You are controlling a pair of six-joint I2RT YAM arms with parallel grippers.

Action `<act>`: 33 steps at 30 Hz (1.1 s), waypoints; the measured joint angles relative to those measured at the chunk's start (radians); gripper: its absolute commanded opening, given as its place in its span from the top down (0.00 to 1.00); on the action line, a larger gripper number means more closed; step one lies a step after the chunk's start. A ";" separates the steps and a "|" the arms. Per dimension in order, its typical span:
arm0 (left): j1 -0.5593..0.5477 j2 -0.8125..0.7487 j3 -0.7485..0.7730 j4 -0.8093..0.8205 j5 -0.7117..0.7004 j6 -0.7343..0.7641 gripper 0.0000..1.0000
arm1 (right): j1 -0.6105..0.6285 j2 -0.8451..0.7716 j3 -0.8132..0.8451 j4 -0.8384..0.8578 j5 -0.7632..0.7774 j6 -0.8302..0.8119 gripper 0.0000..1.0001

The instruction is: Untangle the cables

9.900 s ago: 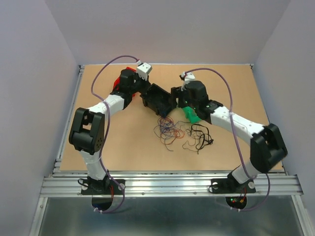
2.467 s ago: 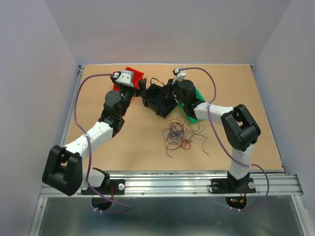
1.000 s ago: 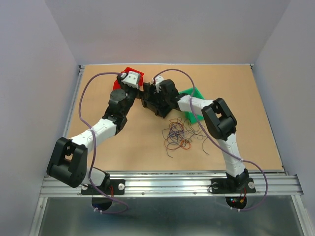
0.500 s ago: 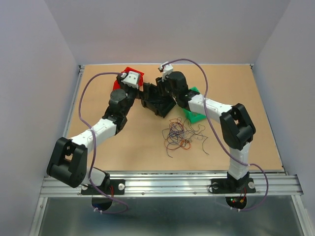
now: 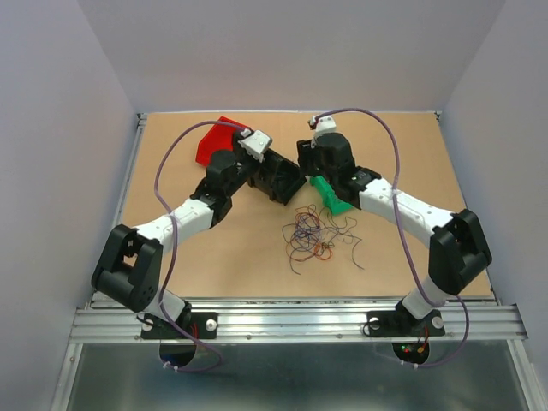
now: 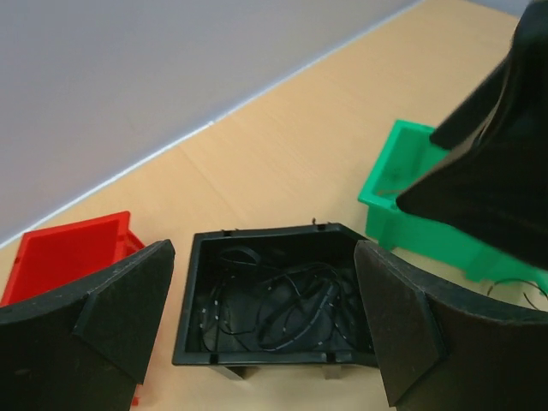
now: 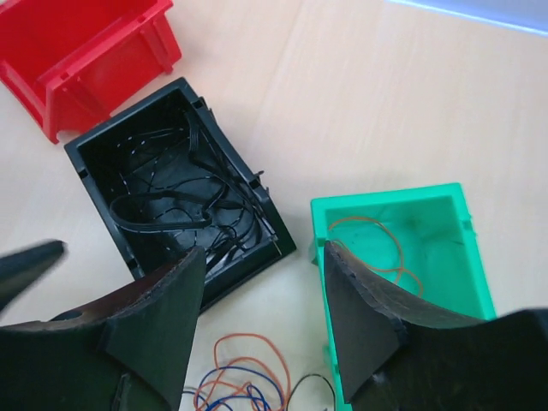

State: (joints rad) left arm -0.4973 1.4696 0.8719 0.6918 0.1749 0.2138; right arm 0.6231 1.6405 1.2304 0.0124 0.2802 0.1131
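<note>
The cables (image 5: pixel 310 235) lie on the desk (image 5: pixel 235 261), nearside of both bin-hovering arms; the right pincer (image 7: pixel 257 330), partly open and empty, hangs about as far away as the left pincer (image 6: pixel 261 312), spread wide and equally empty.

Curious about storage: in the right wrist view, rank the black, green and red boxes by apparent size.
1. black box, largest.
2. green box and red box: can't rank, both only partly visible.

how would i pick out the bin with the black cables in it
On the wooden table, look toward the far middle, where three small open bins sit in a row. It is the middle one, the black bin holding black cables, between a red bin and a green bin.
</note>
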 measured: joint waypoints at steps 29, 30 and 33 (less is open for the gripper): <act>-0.060 0.092 0.215 -0.333 -0.216 -0.191 0.13 | -0.148 0.193 0.029 -0.240 -0.013 -0.030 0.76; -0.062 0.092 0.215 -0.334 -0.237 -0.219 0.14 | -0.157 0.203 0.043 -0.239 -0.012 -0.030 0.75; -0.087 0.104 0.220 -0.348 -0.389 -0.328 0.18 | -0.182 0.236 0.090 -0.235 -0.008 -0.031 0.59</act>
State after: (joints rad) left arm -0.5838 1.5734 1.0920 0.3443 -0.2142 -0.1139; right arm 0.4416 1.8767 1.3209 -0.2230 0.2726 0.0826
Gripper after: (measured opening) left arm 0.845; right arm 0.275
